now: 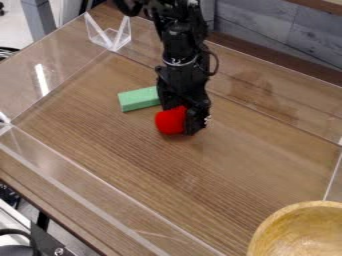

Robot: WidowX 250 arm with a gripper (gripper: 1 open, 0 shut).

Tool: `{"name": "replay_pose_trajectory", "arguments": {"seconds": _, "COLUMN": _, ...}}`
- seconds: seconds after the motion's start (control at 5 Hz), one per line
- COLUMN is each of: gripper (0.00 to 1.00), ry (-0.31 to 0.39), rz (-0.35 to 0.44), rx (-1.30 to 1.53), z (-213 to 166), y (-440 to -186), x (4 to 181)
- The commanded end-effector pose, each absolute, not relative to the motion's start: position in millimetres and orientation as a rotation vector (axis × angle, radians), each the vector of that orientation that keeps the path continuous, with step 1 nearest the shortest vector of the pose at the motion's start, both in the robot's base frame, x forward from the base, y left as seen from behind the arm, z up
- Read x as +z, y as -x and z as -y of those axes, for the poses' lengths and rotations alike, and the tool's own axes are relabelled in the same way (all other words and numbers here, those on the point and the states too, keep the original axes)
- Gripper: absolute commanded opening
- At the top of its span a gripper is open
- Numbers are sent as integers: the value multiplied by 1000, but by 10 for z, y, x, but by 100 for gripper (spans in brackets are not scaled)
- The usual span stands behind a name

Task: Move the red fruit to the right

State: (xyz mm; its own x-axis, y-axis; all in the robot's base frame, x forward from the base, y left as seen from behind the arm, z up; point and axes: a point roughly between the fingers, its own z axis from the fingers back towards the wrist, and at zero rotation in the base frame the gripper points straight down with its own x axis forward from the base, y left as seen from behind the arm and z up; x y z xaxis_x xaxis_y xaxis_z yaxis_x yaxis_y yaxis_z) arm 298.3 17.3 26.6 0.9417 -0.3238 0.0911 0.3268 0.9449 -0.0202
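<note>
The red fruit (pixel 168 121) lies on the wooden table, near the middle of the clear-walled tray. My black gripper (pixel 185 118) points straight down and sits low over it, open, with its fingers (pixel 195 119) astride the fruit's upper and right part. Only the fruit's left and lower side shows; its leafy top is hidden behind the fingers. Whether the fingers touch the fruit I cannot tell.
A flat green block (pixel 136 99) lies just left of the gripper, close to the fruit. A clear acrylic wall (pixel 80 205) runs around the wooden surface, with a clear bracket (pixel 107 33) at the back left. A wooden bowl (pixel 302 232) sits at the bottom right corner.
</note>
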Motion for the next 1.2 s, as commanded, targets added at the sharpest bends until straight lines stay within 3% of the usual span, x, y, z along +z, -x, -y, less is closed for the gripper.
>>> {"name": "replay_pose_trajectory", "arguments": {"seconds": 0.0, "gripper": 0, "ry": 32, "rz": 89, "rx": -331, "z": -41, "y": -2930, "x": 241}}
{"name": "replay_pose_trajectory", "arguments": {"seconds": 0.2, "gripper": 0, "ry": 42, "rz": 93, "rx": -298, "z": 115, "y": -2840, "x": 214}}
{"name": "replay_pose_trajectory", "arguments": {"seconds": 0.4, "gripper": 100, "ry": 63, "rz": 94, "rx": -257, "z": 228, "y": -2880, "x": 191}}
{"name": "replay_pose_trajectory", "arguments": {"seconds": 1.0, "gripper": 100, "ry": 60, "rz": 99, "rx": -195, "z": 182, "y": -2883, "x": 182}}
